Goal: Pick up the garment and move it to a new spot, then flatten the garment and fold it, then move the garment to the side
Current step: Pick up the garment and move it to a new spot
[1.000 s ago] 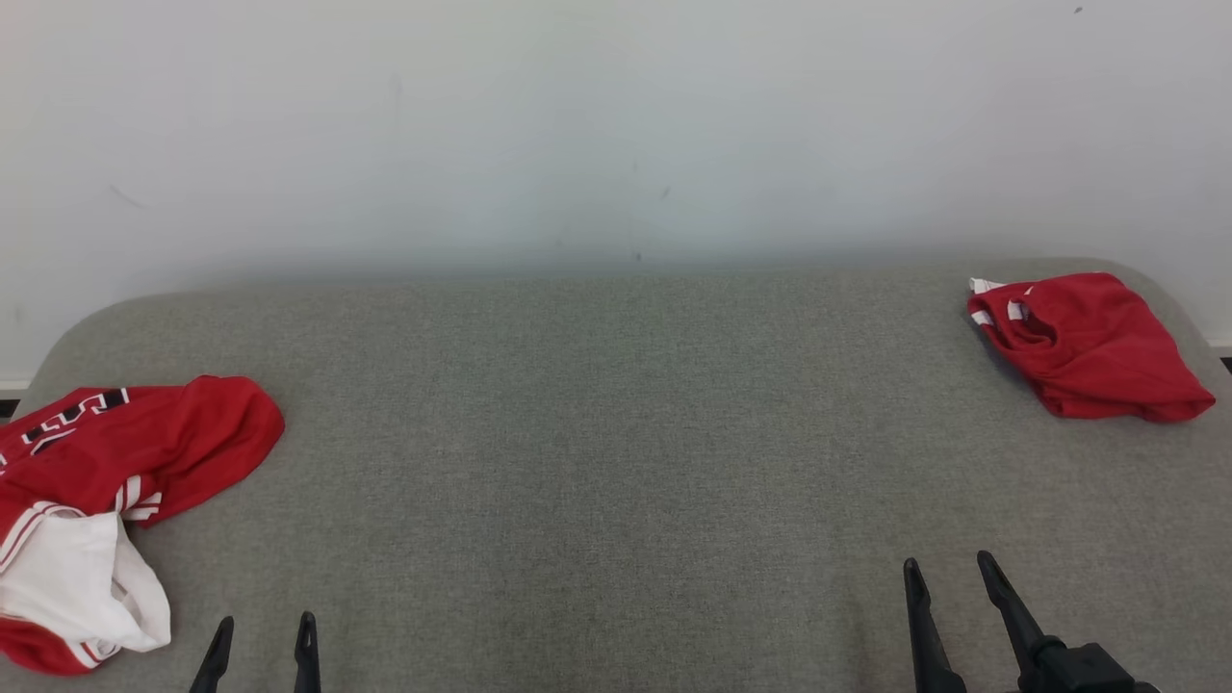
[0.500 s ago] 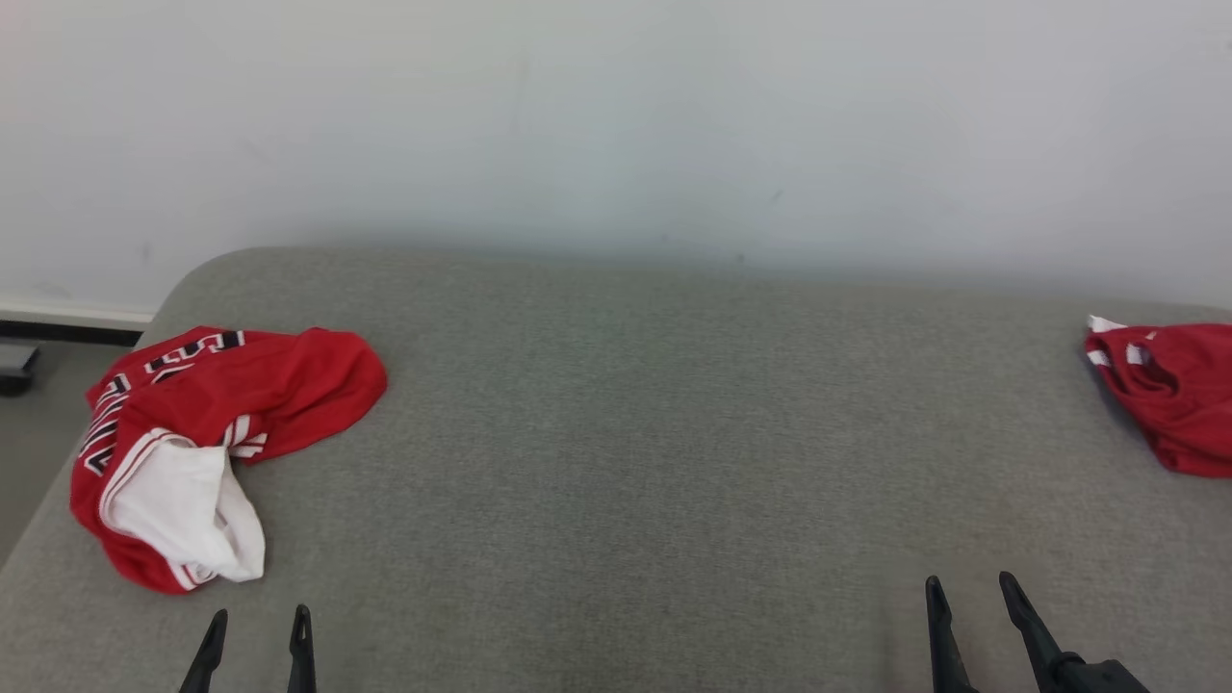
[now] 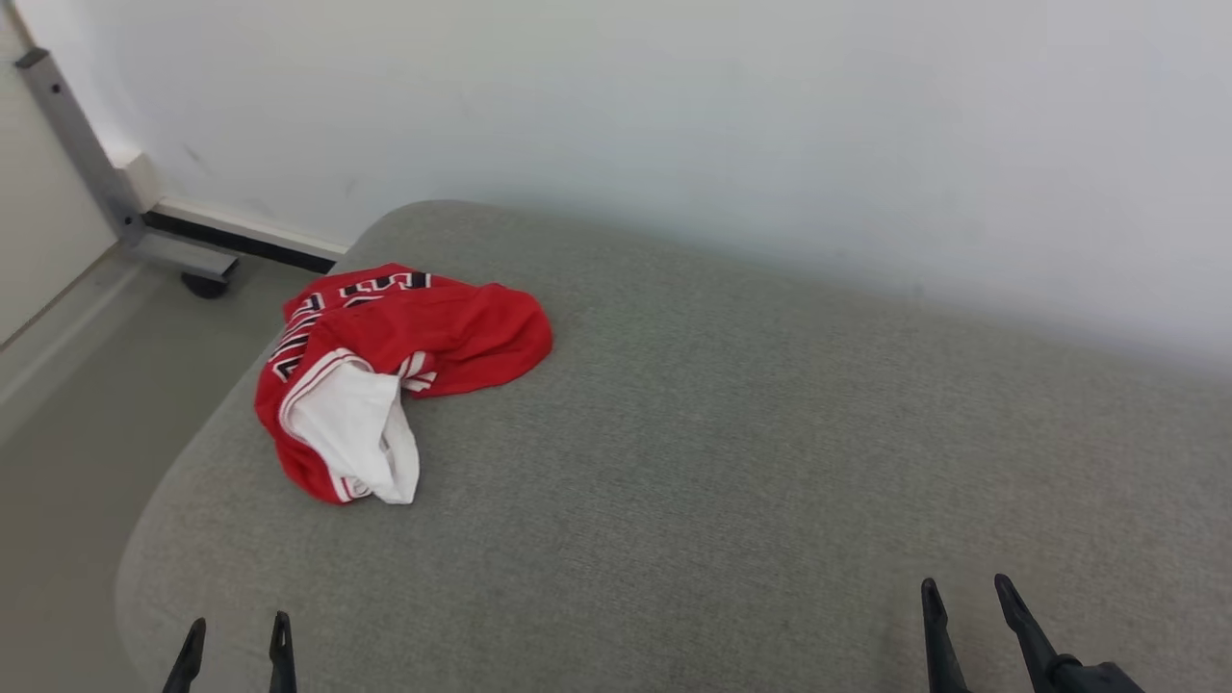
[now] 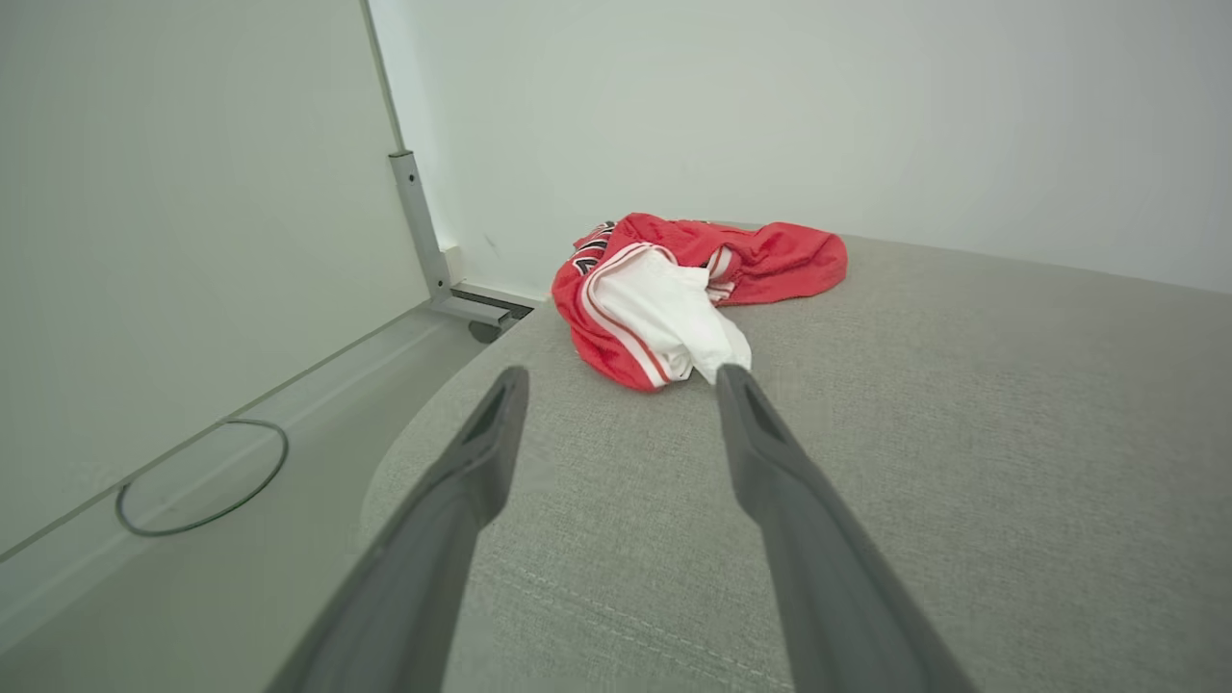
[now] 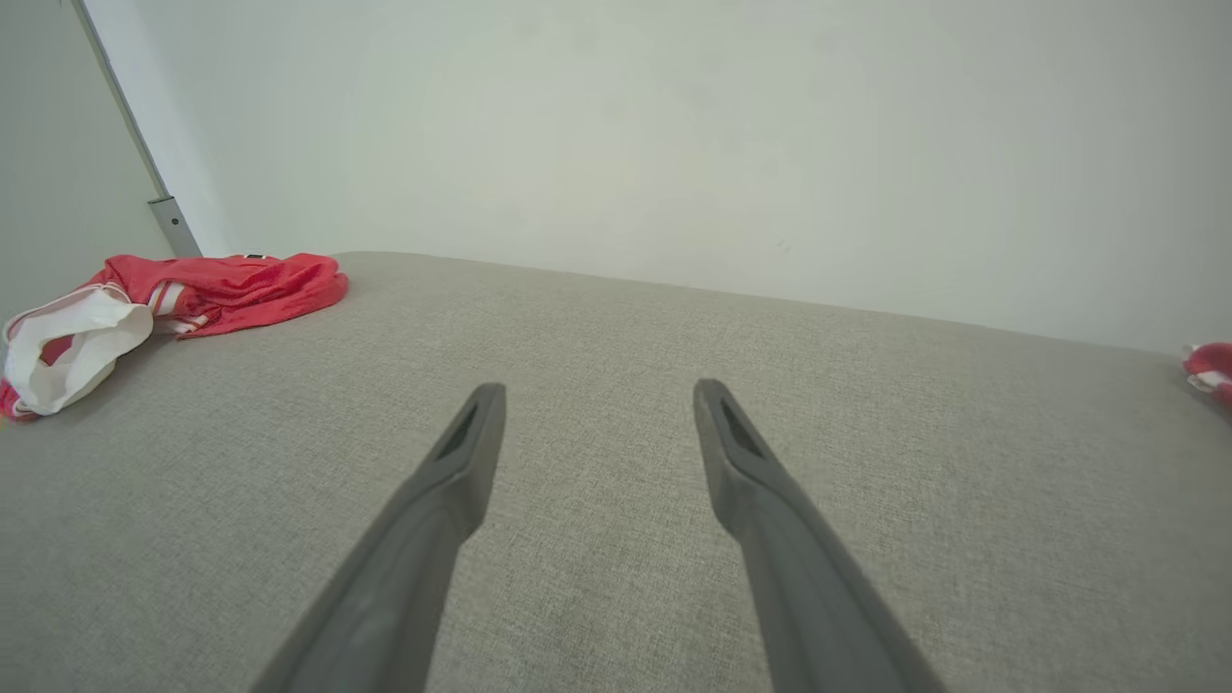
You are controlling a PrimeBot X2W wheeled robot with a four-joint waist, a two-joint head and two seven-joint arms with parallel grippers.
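Note:
A crumpled red garment (image 3: 404,332) with white lining and dark lettering lies near the left end of the grey padded surface (image 3: 731,462). The left wrist view has the garment (image 4: 674,289) just beyond my fingertips. From the right wrist it is the garment (image 5: 192,289) far off to the left. My left gripper (image 3: 236,633) hovers open at the lower left, short of the garment, holding nothing. My right gripper (image 3: 962,597) is open at the lower right over bare fabric. The open left gripper (image 4: 621,380) and right gripper (image 5: 592,395) are both empty.
A second red cloth (image 5: 1211,371) peeks in at the far right edge of the surface. A white wall backs the surface. Left of it are bare floor (image 3: 67,404), a grey metal post (image 3: 77,144) with a foot, and a cable loop (image 4: 202,476) on the floor.
The head camera has swung to the left: the garment now sits nearer the picture's middle and the second red cloth has left the head view. Both grippers stay open.

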